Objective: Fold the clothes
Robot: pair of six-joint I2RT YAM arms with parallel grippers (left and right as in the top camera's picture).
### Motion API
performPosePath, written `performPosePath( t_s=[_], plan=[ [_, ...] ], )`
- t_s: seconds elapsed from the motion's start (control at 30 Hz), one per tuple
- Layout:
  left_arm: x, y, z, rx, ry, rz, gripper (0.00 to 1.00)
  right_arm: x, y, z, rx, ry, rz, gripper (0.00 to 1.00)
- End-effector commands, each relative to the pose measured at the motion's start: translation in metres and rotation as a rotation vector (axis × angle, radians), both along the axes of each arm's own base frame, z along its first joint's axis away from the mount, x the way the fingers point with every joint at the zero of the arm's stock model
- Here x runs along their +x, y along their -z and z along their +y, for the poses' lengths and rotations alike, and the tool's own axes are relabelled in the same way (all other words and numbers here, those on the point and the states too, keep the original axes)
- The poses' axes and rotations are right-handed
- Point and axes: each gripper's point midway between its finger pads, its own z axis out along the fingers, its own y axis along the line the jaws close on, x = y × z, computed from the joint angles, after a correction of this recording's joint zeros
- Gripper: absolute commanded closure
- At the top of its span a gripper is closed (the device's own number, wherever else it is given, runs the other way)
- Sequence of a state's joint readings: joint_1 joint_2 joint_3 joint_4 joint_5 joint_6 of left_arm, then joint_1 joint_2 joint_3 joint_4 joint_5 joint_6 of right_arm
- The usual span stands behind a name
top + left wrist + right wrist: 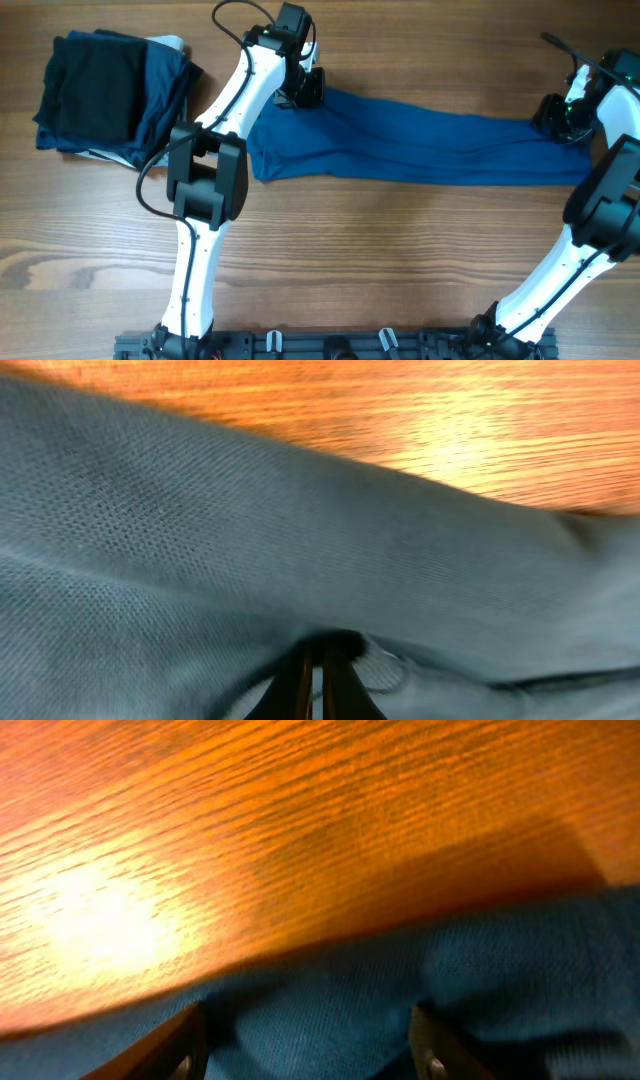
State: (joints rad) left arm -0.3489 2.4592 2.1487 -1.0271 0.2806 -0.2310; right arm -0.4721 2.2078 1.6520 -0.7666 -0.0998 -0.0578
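The clothes [420, 150], a medium-blue shirt, lie bunched into a long band across the far half of the wooden table. My left gripper [303, 98] is at the band's left end, shut on a pinch of the fabric. In the left wrist view the closed fingertips [320, 650] bite into a fold of the cloth [200, 540]. My right gripper [556, 122] sits at the band's right end. In the right wrist view its jaws [305, 1030] stand wide apart over the blue fabric [330, 1010], which lies between the two fingers [175, 1045] without being pinched.
A stack of folded dark garments [105, 95], black, navy and pale grey, sits at the far left of the table. The arms' base rail [340, 345] runs along the near edge. Bare wood [400, 250] lies between the shirt and the rail.
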Motion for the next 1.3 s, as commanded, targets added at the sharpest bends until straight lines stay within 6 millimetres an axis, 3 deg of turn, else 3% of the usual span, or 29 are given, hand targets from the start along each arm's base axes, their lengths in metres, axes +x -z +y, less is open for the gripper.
performPosePath(
  t_s=[0.0,0.1,0.17,0.2,0.27,0.37,0.5,0.67,0.97,1.1,1.13,1.17,1.27],
  plan=[
    [-0.002,0.032,0.009,0.069,-0.021,0.037,0.95,0.013,0.008,-0.010,-0.031,0.012,-0.036,0.31],
    [-0.003,0.044,0.016,0.112,-0.027,0.048,0.95,0.034,-0.005,-0.015,-0.054,-0.013,-0.129,0.26],
    [-0.003,0.044,0.016,0.112,-0.027,0.048,0.96,0.035,-0.029,-0.014,-0.050,-0.019,-0.151,0.26],
    [-0.003,0.044,0.016,0.112,-0.027,0.048,0.96,0.025,-0.048,-0.022,-0.094,-0.002,-0.137,0.25],
    [-0.004,0.044,0.017,0.113,-0.027,0.052,0.96,-0.005,-0.062,-0.033,-0.138,0.041,-0.052,0.26],
    [-0.004,0.044,0.017,0.113,-0.027,0.052,0.96,-0.025,-0.057,-0.037,-0.110,0.065,0.005,0.27],
    [-0.005,0.044,0.017,0.114,-0.027,0.054,0.95,-0.024,-0.057,-0.047,-0.121,0.081,-0.015,0.34],
    [-0.005,0.044,0.017,0.114,-0.027,0.056,0.95,-0.026,-0.033,-0.046,-0.101,0.084,0.018,0.44],
    [-0.007,0.044,0.018,0.117,-0.027,0.063,0.95,-0.036,-0.008,-0.040,-0.081,0.083,0.049,0.44],
    [-0.007,0.044,0.018,0.117,-0.027,0.063,0.94,-0.037,-0.003,-0.039,-0.080,0.084,0.050,0.68],
    [-0.007,0.044,0.018,0.117,-0.027,0.063,0.94,-0.039,-0.003,-0.041,-0.087,0.089,0.059,0.87],
    [-0.006,0.044,0.018,0.117,-0.027,0.063,0.94,-0.040,-0.003,-0.041,-0.087,0.095,0.063,0.96],
    [-0.006,0.044,0.018,0.117,-0.027,0.062,0.94,-0.045,-0.020,-0.038,-0.074,0.129,0.071,0.96]
  ],
)
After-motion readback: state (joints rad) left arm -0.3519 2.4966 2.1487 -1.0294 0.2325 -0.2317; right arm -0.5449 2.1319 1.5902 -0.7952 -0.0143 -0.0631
